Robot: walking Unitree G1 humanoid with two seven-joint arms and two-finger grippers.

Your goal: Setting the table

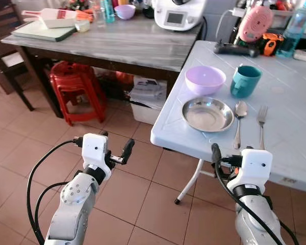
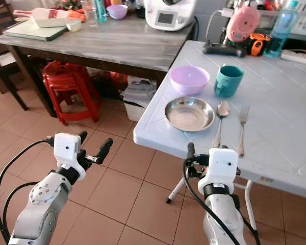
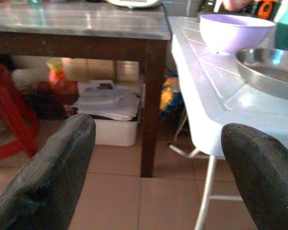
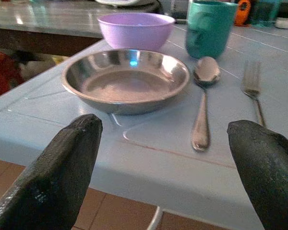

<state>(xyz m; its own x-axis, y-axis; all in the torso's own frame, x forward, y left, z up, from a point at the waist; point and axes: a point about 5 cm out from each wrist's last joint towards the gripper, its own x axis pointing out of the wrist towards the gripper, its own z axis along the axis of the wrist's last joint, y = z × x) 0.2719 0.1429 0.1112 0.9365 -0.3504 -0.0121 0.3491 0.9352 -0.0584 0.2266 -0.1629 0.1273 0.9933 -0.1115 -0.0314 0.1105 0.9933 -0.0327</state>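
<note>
Lying at lower centre right of the head view: white folding table [image 1: 290, 138], carrying a place setting near its front edge. Sitting on it, a steel plate [image 1: 207, 114]; resting just behind, a lilac bowl [image 1: 205, 79]; standing to the right of the bowl, a teal mug [image 1: 245, 80]. Lying just right of the plate, a spoon [image 1: 239, 122], bowl end pointing away from the robot; lying beyond it, apart and parallel, a fork [image 1: 261, 125]. Hovering at lower left over the tiled floor [image 1: 143, 199], short of the table edge: left gripper [image 1: 118, 153], fingers spread wide, holding nothing. Hovering at lower right, just before and about level with the table's front edge: right gripper [image 4: 163, 163], fingers likewise parted wide and empty, facing the plate and spoon across the edge in the wrist view. Standing at upper left: a grey-topped wooden table [image 1: 117, 43], bearing a white kitchen appliance [image 1: 177, 13], a cutting board [image 1: 43, 30] and a small purple bowl [image 1: 125, 11]. Sitting beneath it, a red plastic stool [image 1: 74, 89] and a white bin holding papers [image 1: 148, 99]. Crowding the upper right of the white table: a pink fan [image 1: 256, 23] and a clear bottle [image 1: 295, 28].
</note>
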